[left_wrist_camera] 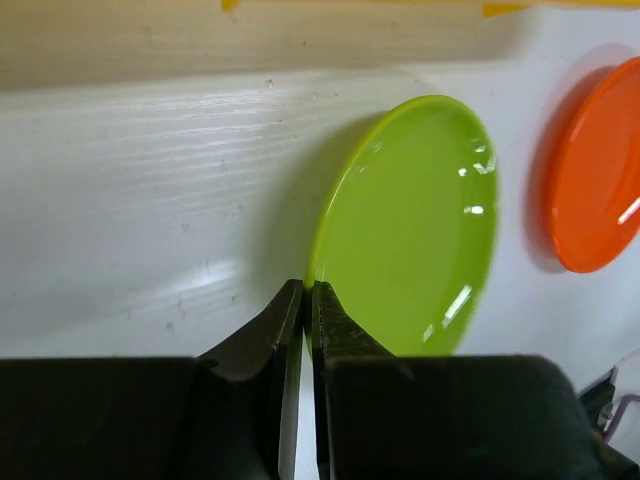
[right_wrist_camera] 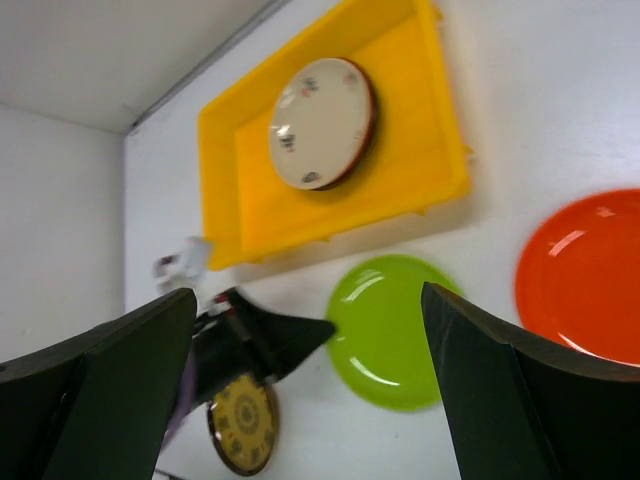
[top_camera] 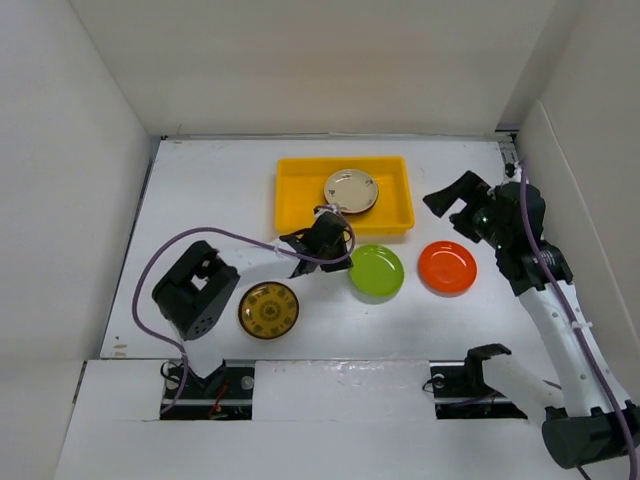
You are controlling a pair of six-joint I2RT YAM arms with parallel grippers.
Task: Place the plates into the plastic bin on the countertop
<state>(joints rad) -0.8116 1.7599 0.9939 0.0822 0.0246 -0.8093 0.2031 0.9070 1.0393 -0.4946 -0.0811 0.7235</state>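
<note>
Yellow plastic bin (top_camera: 297, 203) sits close to the far edge of the table (top_camera: 200, 200), about midway between the far corners, long side along that edge. Inside it lies a cream plate (top_camera: 351, 190) with small dark marks and a brown rim, in the right half of the bin and flat on its floor.

On the bare table, just on the near side of the bin, lies the green plate (top_camera: 377, 270), roughly at the table's middle. The orange plate (top_camera: 447, 267) lies beside it toward the right edge, close to it but apart from it. The brown-gold patterned plate (top_camera: 268, 309) lies toward the near edge, left of centre, well apart from the green one.

The left tool (left_wrist_camera: 307, 292) reaches in from the left at the green plate's left side. In the left wrist view its two fingers (left_wrist_camera: 283, 318) are drawn almost together, with only a thin slit between them, and the plate's rim runs into that slit at the tips, one finger outside the rim and one over the plate: it is clamped on the rim of the green plate. A purple cable (top_camera: 160, 255) loops from this arm toward the left edge.

The right tool (top_camera: 452, 203) hangs above the table between the bin's right end and the right edge, over the far side of the orange plate. Its fingers (right_wrist_camera: 110, 385) stand wide apart and hold nothing.
</note>
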